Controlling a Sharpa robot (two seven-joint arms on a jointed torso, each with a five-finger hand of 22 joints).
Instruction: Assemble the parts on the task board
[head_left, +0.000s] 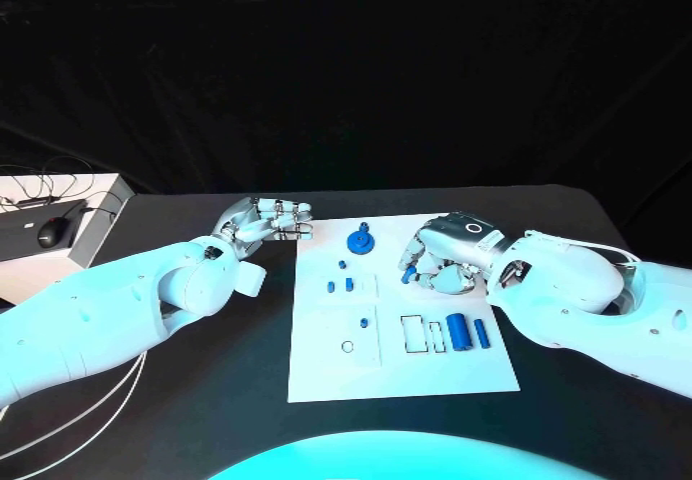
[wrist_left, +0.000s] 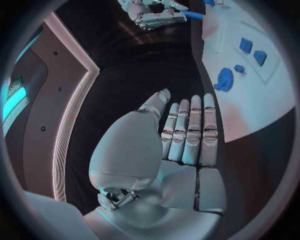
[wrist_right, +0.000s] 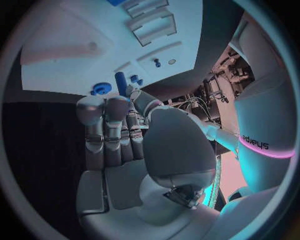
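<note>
The white task board (head_left: 325, 370) lies mid-table. On it sit a blue gear-shaped part (head_left: 362, 240), small blue pieces (head_left: 340, 286), and a blue cylinder (head_left: 457, 331) beside a blue bar (head_left: 480, 333) near empty slots (head_left: 413, 330). My right hand (head_left: 440, 256) hovers over the board's far right part and pinches a short blue rod (wrist_right: 120, 82), which also juts from that hand as the blue rod (wrist_left: 194, 15). My left hand (head_left: 267, 222) hangs over the black table just off the board's far left corner. Its fingers (wrist_left: 190, 132) are straight and hold nothing.
A white side desk (head_left: 87, 195) with a black mouse (head_left: 52, 232) and cables stands off the table's far left. A small round empty slot is on the board's near left part. Black table (head_left: 216, 400) surrounds the board.
</note>
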